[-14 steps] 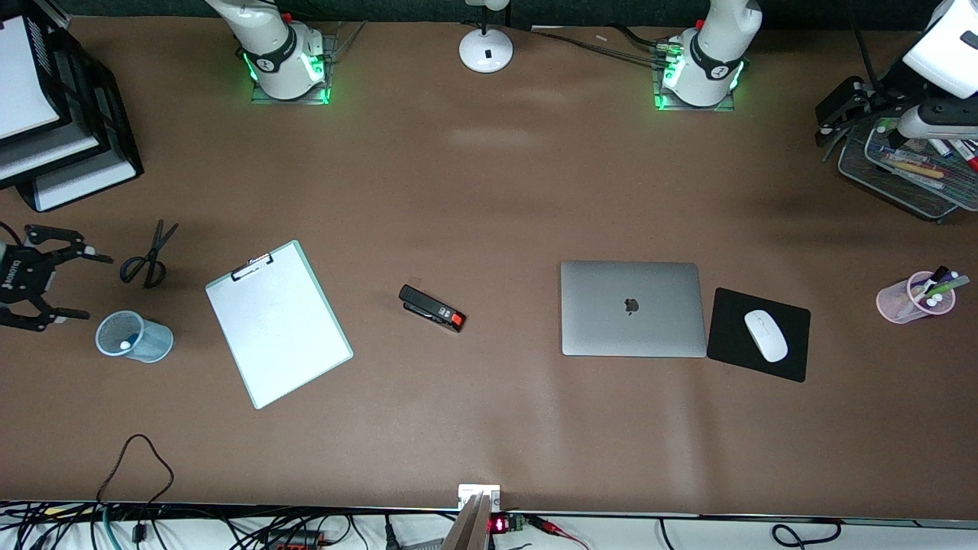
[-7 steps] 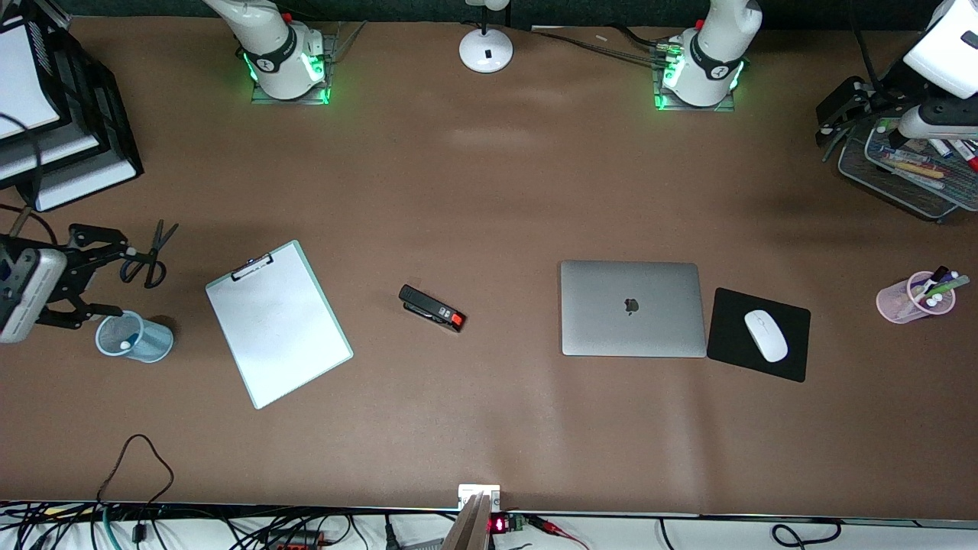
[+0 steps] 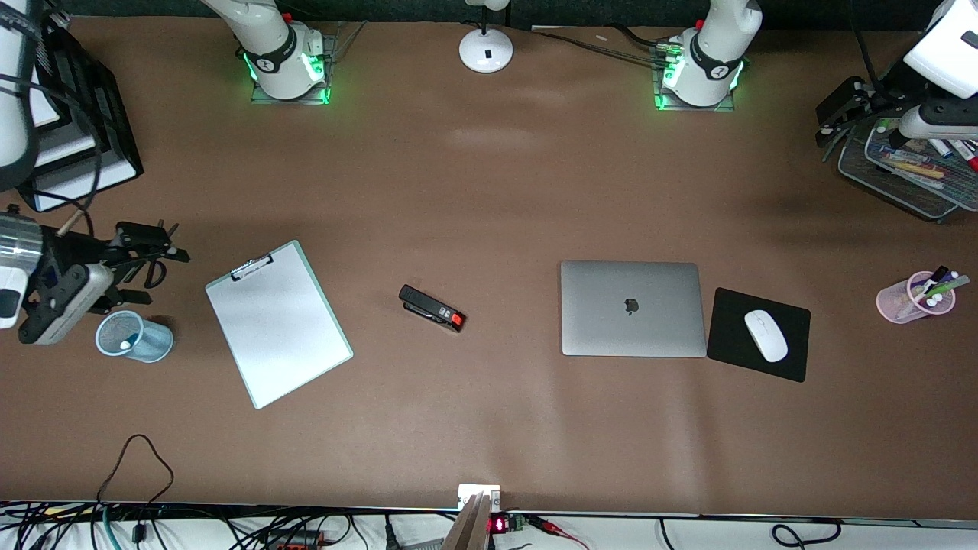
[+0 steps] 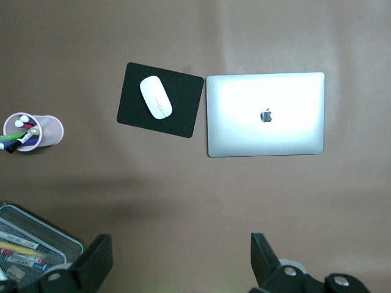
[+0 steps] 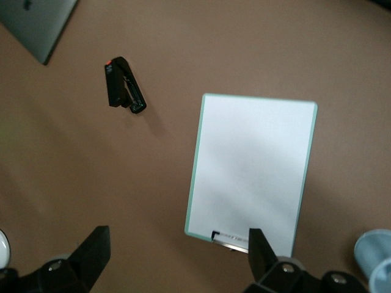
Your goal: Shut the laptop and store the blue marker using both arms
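Laptop [image 3: 633,308] lies well apart from right end effector [image 3: 141,262].

laptop [image 3: 631,308] lying shut just beside mouse pad [image 3: 787,357], mouse [image 3: 765,335] on pad

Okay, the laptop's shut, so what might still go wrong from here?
The right gripper hangs open well above the blue mesh cup; a low swing might tip it. The left gripper is open well above the mesh tray and might snag its rim if lowered. The laptop is shut, but blue markers show in more than one place, so storage is unconfirmed.
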Robot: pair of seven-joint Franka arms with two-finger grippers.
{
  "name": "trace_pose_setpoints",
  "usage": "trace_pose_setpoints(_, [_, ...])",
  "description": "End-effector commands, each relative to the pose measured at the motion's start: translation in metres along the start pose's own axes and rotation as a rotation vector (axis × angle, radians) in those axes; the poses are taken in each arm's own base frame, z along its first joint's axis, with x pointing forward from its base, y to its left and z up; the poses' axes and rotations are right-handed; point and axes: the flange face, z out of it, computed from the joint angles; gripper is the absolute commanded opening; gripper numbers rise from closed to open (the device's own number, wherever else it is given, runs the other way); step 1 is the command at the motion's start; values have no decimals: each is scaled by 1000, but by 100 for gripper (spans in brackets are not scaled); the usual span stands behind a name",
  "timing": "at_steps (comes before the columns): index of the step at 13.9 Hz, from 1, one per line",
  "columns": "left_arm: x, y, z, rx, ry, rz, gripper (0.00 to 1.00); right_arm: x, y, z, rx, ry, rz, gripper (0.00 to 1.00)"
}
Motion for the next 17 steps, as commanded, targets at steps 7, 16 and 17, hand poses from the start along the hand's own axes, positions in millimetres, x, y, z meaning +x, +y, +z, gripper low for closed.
trace_pose_setpoints(7, [-1, 0, -1, -18, 9, 17, 100, -7, -72, -32, -254, -167, 452, 100])
trace_pose_setpoints(16, [0, 0, -1, -19, 20, 20, 100, -82, -39, -99, -293, -30, 577, 100])
trace_pose_setpoints(17, [0, 0, -1, -19, 20, 20, 100, -77, -54, -98, -298, -44, 576, 100])
